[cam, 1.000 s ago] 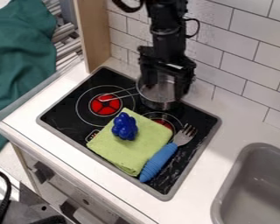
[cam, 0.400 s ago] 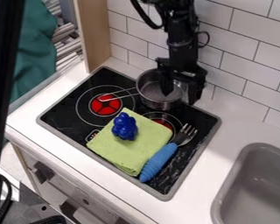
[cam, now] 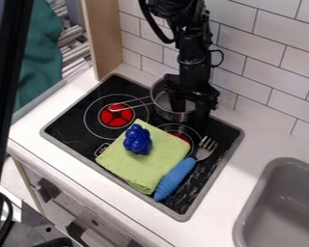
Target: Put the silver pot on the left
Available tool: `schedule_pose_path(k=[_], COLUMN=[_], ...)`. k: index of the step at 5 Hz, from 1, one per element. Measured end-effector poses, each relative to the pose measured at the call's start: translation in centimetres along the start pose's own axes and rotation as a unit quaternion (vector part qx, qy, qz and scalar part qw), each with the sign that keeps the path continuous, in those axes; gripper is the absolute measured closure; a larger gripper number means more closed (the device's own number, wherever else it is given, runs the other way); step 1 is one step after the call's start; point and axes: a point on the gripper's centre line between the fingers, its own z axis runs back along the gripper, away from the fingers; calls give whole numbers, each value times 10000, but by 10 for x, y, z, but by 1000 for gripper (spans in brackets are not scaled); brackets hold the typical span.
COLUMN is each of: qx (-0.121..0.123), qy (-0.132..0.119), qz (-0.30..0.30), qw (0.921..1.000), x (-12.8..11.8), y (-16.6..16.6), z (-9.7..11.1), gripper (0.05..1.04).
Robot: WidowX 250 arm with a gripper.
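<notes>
The gripper [cam: 190, 109] hangs over the right side of the silver pot [cam: 168, 114], its fingers apart. One finger is inside the pot and the other is beyond its right wall, with the rim between them. The pot stands upright at the back of the black stove, and its thin wire handle points left over the red left burner. Part of the pot's right side is hidden by the gripper.
A green cloth [cam: 125, 161] lies on the stove [cam: 66, 126] with a blue lumpy toy [cam: 137, 139] on it. A blue-handled fork [cam: 175, 179] rests beside it. The tiled wall rises behind, and a grey sink [cam: 283, 207] is at lower right.
The gripper first shifted right from over the pot, then came down and slightly left around its right rim. A dark bar has come in at the left edge. The pot has stayed in place.
</notes>
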Motion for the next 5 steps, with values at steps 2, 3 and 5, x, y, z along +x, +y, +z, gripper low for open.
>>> schedule_pose_path(k=[2,3,5], qx=[198,262,266], qy=[-37,-119,-880], qz=[-390,-524,-894], qw=[9990,9982,9917], x=[-10,-15,-19], y=[0,0,2], z=[3,15,71], gripper=[917,1009,1021])
